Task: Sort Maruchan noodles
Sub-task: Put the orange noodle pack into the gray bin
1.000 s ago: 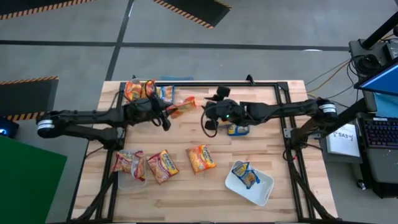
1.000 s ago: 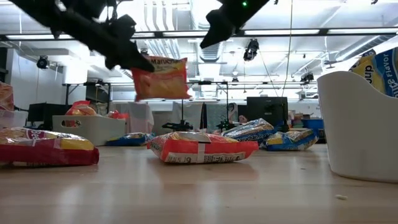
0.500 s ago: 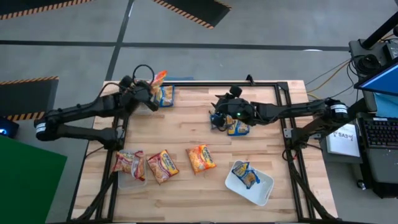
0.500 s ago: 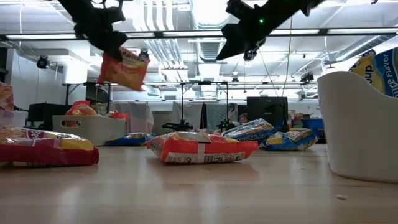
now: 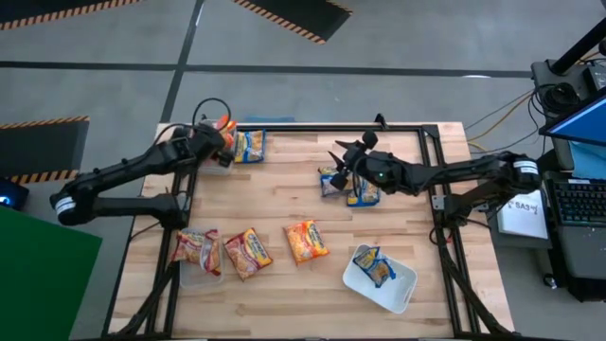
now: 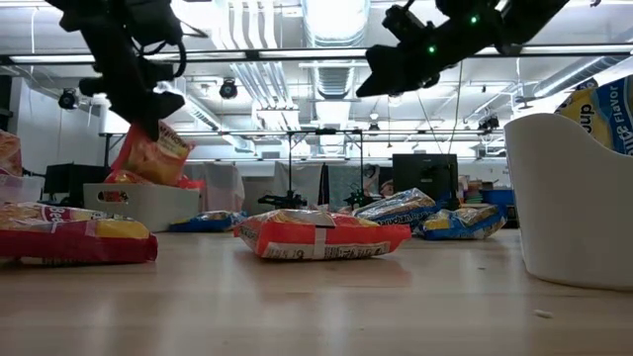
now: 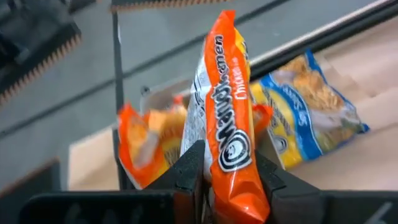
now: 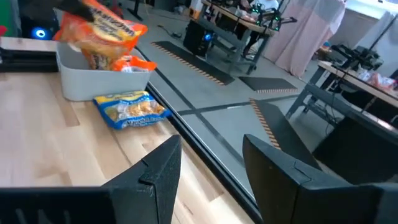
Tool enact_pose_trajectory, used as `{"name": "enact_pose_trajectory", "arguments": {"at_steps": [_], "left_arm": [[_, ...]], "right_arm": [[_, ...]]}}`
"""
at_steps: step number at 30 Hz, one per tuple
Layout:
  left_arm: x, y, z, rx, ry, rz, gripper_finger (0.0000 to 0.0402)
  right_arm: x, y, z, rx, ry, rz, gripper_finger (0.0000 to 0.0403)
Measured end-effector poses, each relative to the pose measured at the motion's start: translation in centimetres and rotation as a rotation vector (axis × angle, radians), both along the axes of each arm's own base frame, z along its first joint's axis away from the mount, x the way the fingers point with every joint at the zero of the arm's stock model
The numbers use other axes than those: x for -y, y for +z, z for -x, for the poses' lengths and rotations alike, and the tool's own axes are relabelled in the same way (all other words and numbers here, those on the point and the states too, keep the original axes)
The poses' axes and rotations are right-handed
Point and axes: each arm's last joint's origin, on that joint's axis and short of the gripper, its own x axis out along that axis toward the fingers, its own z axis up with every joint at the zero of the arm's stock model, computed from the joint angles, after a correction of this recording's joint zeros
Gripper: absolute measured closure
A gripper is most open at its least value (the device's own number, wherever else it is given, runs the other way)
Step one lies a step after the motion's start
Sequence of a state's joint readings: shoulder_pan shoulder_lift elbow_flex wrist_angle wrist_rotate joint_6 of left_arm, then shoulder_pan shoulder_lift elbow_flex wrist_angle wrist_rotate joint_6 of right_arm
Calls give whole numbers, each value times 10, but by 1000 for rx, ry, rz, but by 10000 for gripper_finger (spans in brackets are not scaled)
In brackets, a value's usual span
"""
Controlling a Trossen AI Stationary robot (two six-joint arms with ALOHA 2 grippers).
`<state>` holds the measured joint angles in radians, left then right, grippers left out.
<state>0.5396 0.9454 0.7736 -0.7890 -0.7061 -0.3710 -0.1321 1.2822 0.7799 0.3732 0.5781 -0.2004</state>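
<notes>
My left gripper [image 5: 220, 142] is at the table's far left corner, shut on an orange noodle packet [image 7: 229, 118] over a grey tub [image 8: 99, 81] that holds other orange packets [image 7: 146, 146]. A blue packet [image 5: 251, 145] lies on the table beside the tub. My right gripper [image 5: 342, 161] is open and empty, in the air above two blue packets [image 5: 333, 181] [image 5: 363, 195] lying at the table's middle right. In the low view the left gripper [image 6: 146, 111] stands above the hanging packet [image 6: 155, 154]. My left gripper pinches the orange packet between its two fingers [image 7: 191, 169], on the two flat faces near one end [image 7: 235, 177]. The fingers come from above, slanting down. The packet hangs tilted below them over the tub; whether its lower end [image 6: 138, 176] touches the packets inside, I cannot tell.
Three orange-red packets lie near the table's near left: one [image 5: 196, 246] on a clear tub [image 5: 202, 276], two [image 5: 247, 252] [image 5: 306, 240] on the wood. A white tub [image 5: 402, 289] at the near right holds a blue packet [image 5: 374, 265]. A black rail [image 5: 322, 128] lines the far edge.
My left gripper has carried the orange packet from the table's middle toward the far left corner and over the grey tub. My right gripper has drifted a little toward the table's right edge and stays open.
</notes>
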Motion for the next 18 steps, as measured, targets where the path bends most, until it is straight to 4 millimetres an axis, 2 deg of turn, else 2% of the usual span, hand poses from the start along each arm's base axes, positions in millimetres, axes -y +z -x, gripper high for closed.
{"name": "enact_pose_trajectory", "arguments": {"at_steps": [9, 18], "left_arm": [[0, -12, 0, 82, 160, 80, 349], [-6, -25, -10, 41, 202, 113, 338]], "right_arm": [[4, -3, -1, -13, -12, 2, 241], [6, -3, 0, 39, -31, -57, 241]]}}
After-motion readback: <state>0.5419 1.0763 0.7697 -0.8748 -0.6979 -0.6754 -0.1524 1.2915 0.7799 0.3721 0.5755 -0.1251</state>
